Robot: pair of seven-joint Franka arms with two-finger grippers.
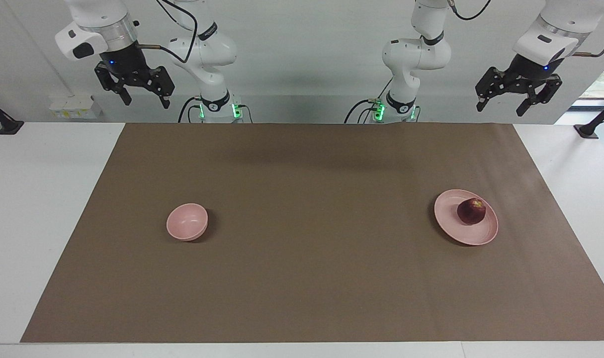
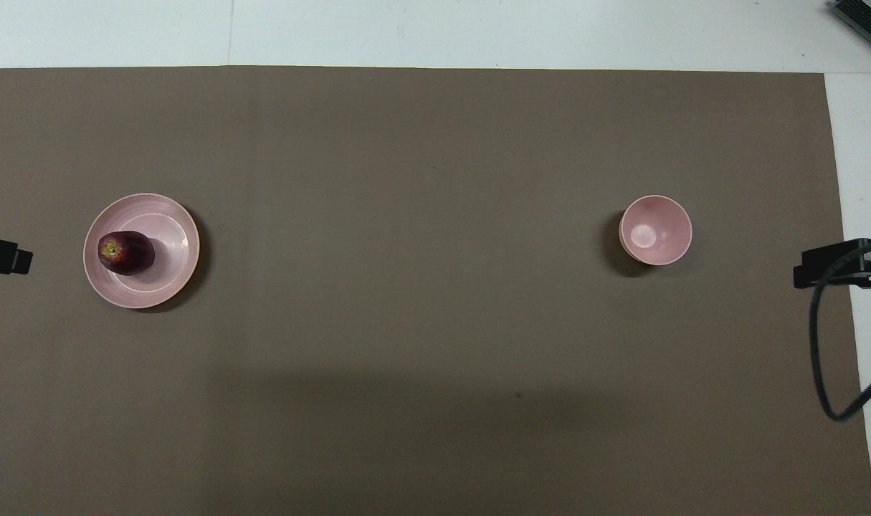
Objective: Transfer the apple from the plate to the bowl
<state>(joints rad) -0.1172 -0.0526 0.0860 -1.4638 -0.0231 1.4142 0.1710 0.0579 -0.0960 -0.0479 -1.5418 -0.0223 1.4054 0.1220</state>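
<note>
The dark red apple lies on the pale pink plate, at the left arm's end of the brown mat. The small pink bowl stands empty toward the right arm's end. My left gripper hangs open and empty, high in the air at the left arm's end, well clear of the plate. Only its tip shows in the overhead view. My right gripper hangs open and empty, high at the right arm's end, clear of the bowl. Its tip shows in the overhead view.
A brown mat covers most of the white table. A black cable loops down by the right gripper. Black clamp posts stand at the table's corners near the robots.
</note>
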